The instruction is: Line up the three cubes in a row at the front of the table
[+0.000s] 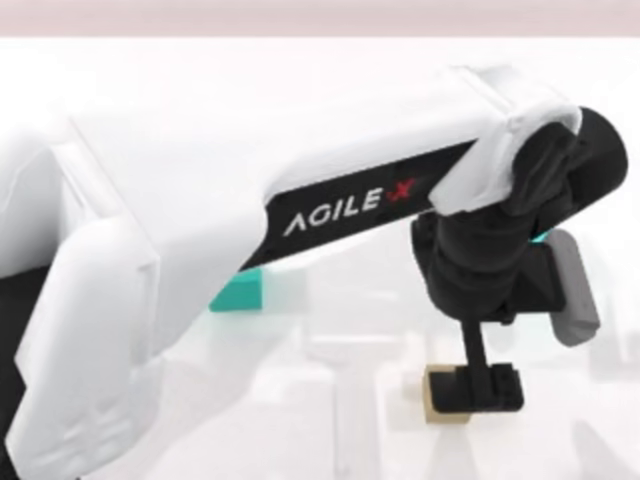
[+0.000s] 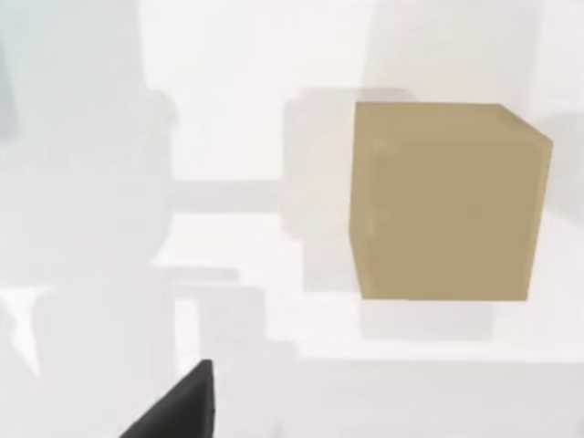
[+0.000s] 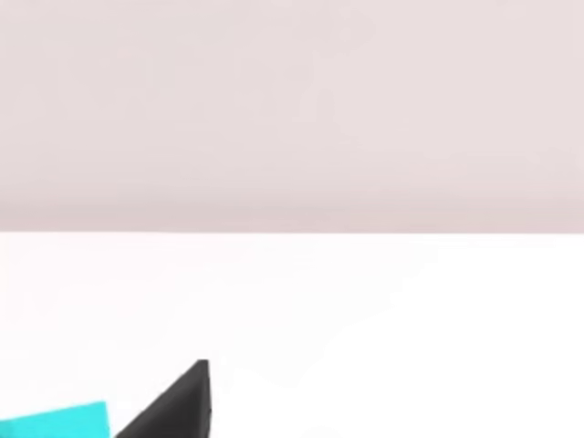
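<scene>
Non-task stuff: just the backdrop [image 3: 292, 109] past the table's far edge, a plain pale pinkish wall filling the upper half of the right wrist view, thin strip at top of the top view; no other objects in view

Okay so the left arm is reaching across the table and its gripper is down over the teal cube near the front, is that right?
Not quite. In the top view the left gripper is down over the tan-brown cube near the front; the teal cube sits farther back, partly under the arm.
</scene>
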Available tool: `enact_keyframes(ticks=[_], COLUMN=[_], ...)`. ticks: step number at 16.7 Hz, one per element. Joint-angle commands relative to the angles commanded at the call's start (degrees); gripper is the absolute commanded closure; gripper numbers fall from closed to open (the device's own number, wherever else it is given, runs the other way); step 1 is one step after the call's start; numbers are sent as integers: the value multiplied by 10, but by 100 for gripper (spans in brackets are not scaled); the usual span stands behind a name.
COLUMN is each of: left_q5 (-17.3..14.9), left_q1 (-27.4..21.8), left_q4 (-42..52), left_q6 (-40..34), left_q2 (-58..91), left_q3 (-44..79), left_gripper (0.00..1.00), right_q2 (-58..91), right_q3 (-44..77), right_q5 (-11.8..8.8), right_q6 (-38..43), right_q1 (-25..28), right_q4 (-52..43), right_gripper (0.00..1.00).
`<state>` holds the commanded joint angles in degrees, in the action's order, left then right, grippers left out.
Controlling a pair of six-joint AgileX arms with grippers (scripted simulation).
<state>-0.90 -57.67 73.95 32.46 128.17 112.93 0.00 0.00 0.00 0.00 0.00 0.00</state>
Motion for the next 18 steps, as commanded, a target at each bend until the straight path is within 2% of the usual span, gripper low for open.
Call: enact_keyframes(ticks=[6, 9, 12, 18], left_q5=[1, 3, 4, 4], left_q1=[2, 30, 81, 213], left_q4=[0, -5, -13, -33], left_q6=[-7, -60, -167, -464], left_q2=[0, -6, -18, -47], left_q3=[0, -12, -36, -106], left_gripper=[0, 0, 0, 0], right_q2=[0, 0, 0, 0], right_q3=[0, 0, 0, 0], right_q5=[0, 0, 0, 0], right_q6=[0, 0, 0, 0], right_q1=[0, 0, 0, 0], right_q4=[0, 0, 0, 0], right_gripper=[0, 0, 0, 0])
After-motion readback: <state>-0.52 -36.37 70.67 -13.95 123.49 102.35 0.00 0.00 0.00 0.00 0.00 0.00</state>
